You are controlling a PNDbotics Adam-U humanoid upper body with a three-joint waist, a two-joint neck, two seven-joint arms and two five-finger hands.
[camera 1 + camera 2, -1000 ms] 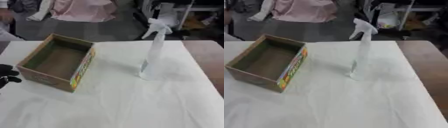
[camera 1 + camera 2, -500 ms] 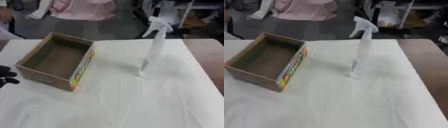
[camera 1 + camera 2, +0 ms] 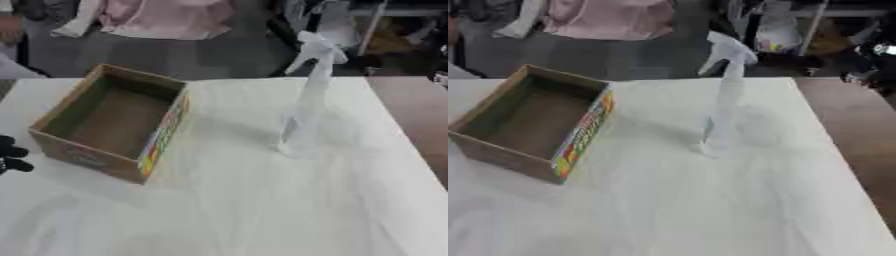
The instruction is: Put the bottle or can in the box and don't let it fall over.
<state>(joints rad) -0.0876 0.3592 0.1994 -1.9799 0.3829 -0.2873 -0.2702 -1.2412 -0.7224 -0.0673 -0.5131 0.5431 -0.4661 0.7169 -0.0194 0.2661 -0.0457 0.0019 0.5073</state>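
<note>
Bottle: tall slim translucent white plastic spray bottle [image 3: 304, 107], upright on white-covered surface [image 3: 262, 200], well right of left robot hand [image 3: 10, 155], right of open brown cardboard box [image 3: 114, 122]. Likely light, top-heavy, slippery: you grip mid-body, not trigger head. Left robot hand's fingers: cannot tell; right unseen.

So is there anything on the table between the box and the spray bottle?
No. Between the cardboard box and the upright spray bottle there is only bare white tablecloth, clearest in the left eye view.

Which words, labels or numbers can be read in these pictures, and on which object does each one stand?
None can be read.
Cardboard box: colourful printing along its long side, too blurred to read.
Spray bottle: white, standing upright on the table, no label visible.
</note>
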